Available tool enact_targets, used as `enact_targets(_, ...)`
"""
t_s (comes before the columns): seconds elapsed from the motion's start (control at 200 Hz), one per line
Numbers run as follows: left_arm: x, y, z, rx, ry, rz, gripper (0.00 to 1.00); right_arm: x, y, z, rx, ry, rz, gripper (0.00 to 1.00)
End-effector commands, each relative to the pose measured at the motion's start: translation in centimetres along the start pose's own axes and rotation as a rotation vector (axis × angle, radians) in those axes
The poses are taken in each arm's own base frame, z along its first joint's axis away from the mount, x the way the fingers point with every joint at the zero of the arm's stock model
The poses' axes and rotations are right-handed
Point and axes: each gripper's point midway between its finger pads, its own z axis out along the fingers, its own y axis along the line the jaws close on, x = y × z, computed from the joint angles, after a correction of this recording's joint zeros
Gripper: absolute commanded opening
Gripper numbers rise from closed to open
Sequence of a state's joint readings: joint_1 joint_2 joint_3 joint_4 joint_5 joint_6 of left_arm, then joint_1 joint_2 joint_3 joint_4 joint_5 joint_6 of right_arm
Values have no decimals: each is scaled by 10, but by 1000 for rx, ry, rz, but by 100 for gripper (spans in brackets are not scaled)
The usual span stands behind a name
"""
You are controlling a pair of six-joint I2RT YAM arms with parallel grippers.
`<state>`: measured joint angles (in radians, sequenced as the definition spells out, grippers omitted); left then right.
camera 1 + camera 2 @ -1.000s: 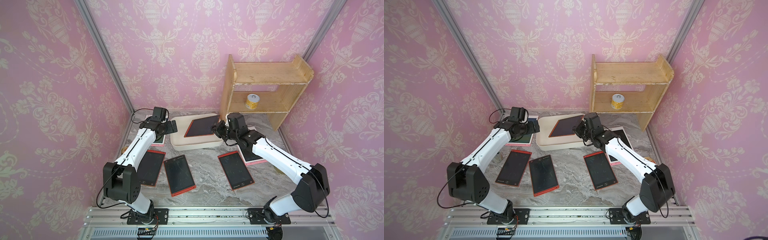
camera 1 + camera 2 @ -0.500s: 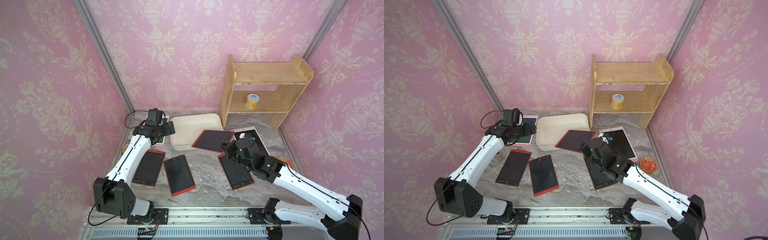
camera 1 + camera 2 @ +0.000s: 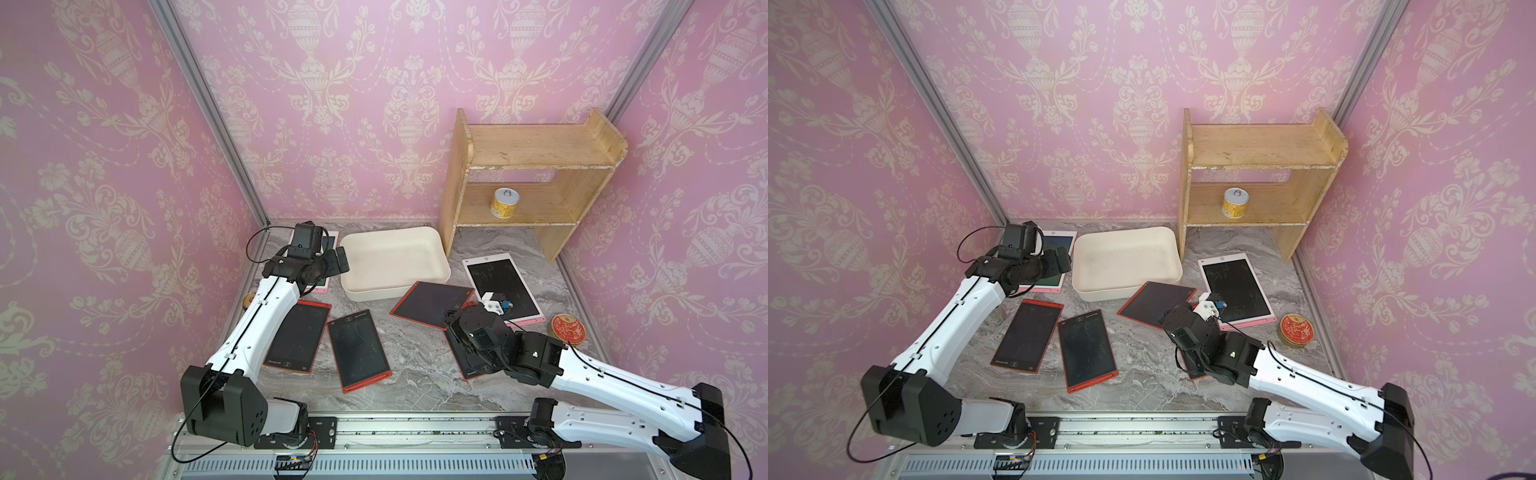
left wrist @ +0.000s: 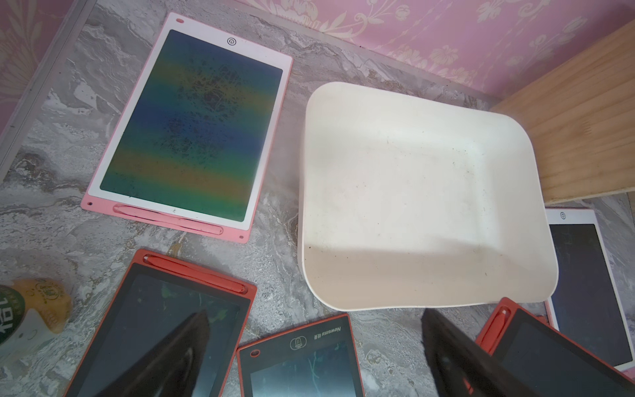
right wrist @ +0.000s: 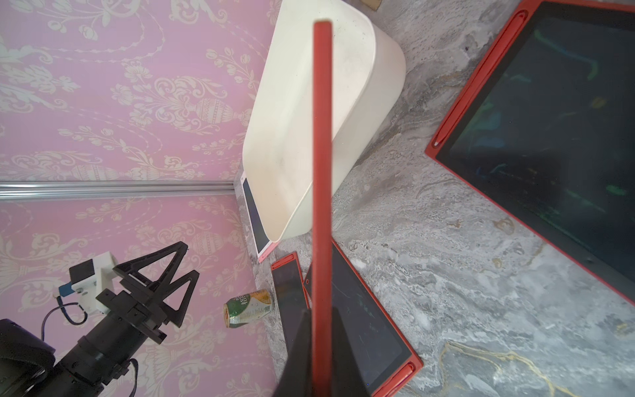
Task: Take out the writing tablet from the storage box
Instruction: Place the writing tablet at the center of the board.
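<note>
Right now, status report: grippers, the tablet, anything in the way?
Left gripper open beside the box. Right gripper shut on the red tablet, out of the box. Box empty. Other tablets on the table nearby.

My left arm (image 3: 266,328) stretches from the front edge of the table toward its back left corner. There the left gripper (image 3: 336,261) hangs with its jaws spread wide, holding nothing. My right arm (image 3: 602,376) lies low over the front right corner, and the right gripper (image 5: 321,319) is clamped on the thin red edge of the writing tablet (image 3: 428,301).
</note>
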<state>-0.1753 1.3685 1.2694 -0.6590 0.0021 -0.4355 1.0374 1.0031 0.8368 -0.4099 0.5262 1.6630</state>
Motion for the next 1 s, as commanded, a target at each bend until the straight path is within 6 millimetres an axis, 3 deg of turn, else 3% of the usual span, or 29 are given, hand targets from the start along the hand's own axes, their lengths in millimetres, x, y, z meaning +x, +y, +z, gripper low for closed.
enact_targets(0.0, 11, -2, -1, 21, 34, -3, 99, -7, -8, -5, -1, -59, 35, 0)
enact_targets(0.365, 17, -2, 3, 33, 49, 12, 99, 5, -29, -4, 43, -70, 56, 0)
enact_targets(0.996, 23, -1, 7, 30, 67, 31, 99, 25, -47, 28, 118, -90, 101, 0)
